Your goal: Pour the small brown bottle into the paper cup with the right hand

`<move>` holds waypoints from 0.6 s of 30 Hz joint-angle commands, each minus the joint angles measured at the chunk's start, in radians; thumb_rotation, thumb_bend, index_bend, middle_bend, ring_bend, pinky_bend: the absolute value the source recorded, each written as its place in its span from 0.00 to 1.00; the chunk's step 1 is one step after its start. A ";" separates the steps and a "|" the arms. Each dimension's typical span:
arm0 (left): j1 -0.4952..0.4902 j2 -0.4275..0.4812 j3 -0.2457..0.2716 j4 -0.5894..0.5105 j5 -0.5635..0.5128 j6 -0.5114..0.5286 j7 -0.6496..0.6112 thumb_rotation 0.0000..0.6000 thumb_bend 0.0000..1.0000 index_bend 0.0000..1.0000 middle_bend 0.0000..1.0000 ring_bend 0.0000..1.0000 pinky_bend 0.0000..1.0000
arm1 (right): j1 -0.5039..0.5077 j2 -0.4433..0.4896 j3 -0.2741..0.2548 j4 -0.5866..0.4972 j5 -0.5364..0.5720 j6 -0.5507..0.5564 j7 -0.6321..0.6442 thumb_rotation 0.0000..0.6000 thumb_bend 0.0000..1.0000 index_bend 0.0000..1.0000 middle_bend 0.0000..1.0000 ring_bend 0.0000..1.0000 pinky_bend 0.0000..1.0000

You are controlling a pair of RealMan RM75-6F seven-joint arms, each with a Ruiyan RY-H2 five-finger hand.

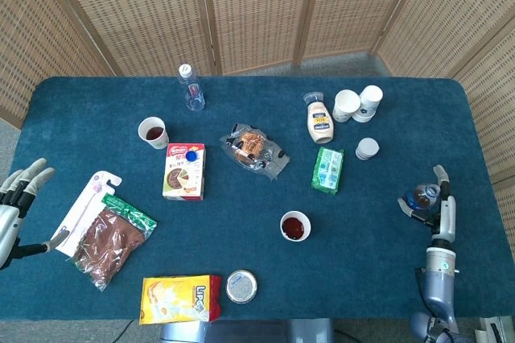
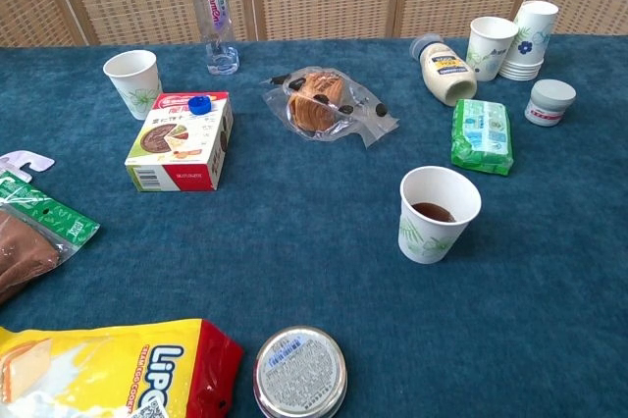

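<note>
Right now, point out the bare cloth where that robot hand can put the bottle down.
Bare cloth lies between the paper cup and the right robot hand. The back right is crowded: green packet, mayonnaise bottle, stacked cups.

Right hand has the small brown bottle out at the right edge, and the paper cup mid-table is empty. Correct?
Not quite. The right hand does hold the small brown bottle near the table's right edge, but the paper cup mid-table is not empty: the chest view shows dark liquid in its bottom, and the head view shows the same dark red inside.
</note>
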 commanded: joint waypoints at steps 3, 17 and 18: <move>0.001 0.002 0.000 0.000 0.001 0.003 -0.004 1.00 0.23 0.00 0.00 0.00 0.00 | -0.003 0.013 0.002 -0.024 -0.002 0.017 -0.024 1.00 0.03 0.00 0.00 0.00 0.00; 0.006 0.011 0.002 0.004 0.013 0.016 -0.030 1.00 0.23 0.00 0.00 0.00 0.00 | -0.029 0.091 -0.019 -0.155 -0.022 0.072 -0.151 1.00 0.00 0.00 0.00 0.00 0.00; 0.006 0.012 0.002 0.004 0.014 0.017 -0.033 1.00 0.23 0.00 0.00 0.00 0.00 | -0.031 0.099 -0.020 -0.165 -0.023 0.075 -0.162 1.00 0.00 0.00 0.00 0.00 0.00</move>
